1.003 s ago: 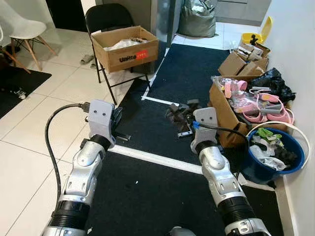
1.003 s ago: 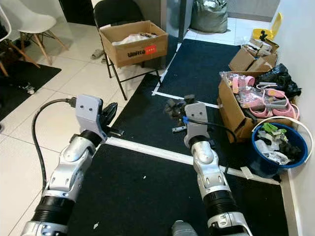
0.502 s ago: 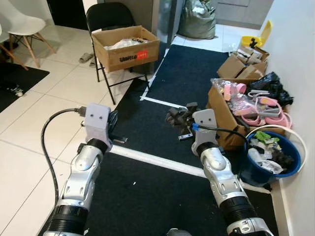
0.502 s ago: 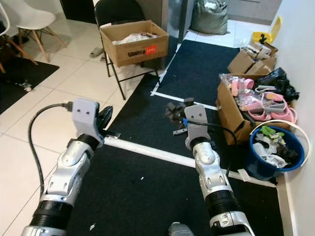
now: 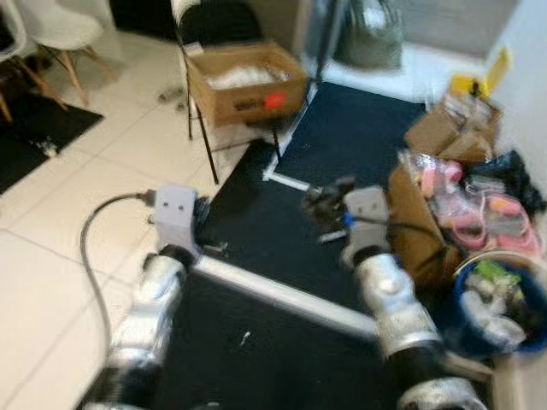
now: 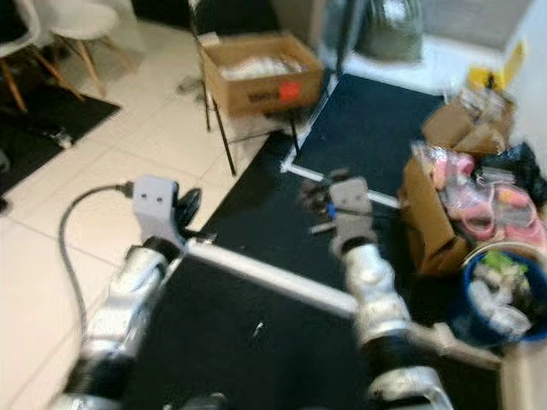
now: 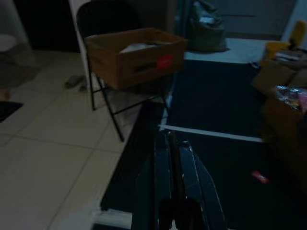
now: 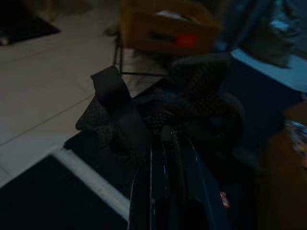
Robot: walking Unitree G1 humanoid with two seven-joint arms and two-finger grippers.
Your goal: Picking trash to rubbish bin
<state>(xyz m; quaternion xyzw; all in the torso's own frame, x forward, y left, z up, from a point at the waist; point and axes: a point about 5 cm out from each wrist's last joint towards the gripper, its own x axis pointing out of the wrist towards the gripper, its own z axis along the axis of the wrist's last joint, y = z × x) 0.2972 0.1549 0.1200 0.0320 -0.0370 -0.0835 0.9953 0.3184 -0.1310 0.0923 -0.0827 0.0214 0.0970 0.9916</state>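
One piece of trash in hand: a crumpled dark wad [image 8: 163,108] sits at the tips of the right gripper [image 8: 169,139], whose fingers are drawn together on it. In the head views the same dark bundle [image 5: 322,199] shows just ahead of the right wrist, over the black mat [image 5: 342,137]. Frames blurred; robot likely walking.

The bin [image 5: 504,312] is a blue bucket, already holding scraps, standing against the wall on the robot's right, near and slightly behind the line of the right forearm. So the wad lies ahead and inboard of the bin; the carry should go rightward and back toward the body, or the robot should turn right. Right arm is the nearer by far. A torn cardboard box [image 5: 419,218] stands between wad and bin, touching or just beside the bucket; cannot tell which. Judged risk: brushing that box on the swing.

Wad has no clear long axis; lumpy, flaps sticking out either side of the fingers. Soft, probably light; may snag or hang on release.

Left gripper [image 7: 172,158] closed to a thin slit, holding nothing, held out level over the mat edge near the white tape line [image 5: 282,290]. Ahead of it: a carton [image 7: 136,55] on a folding chair [image 7: 108,21], well apart.
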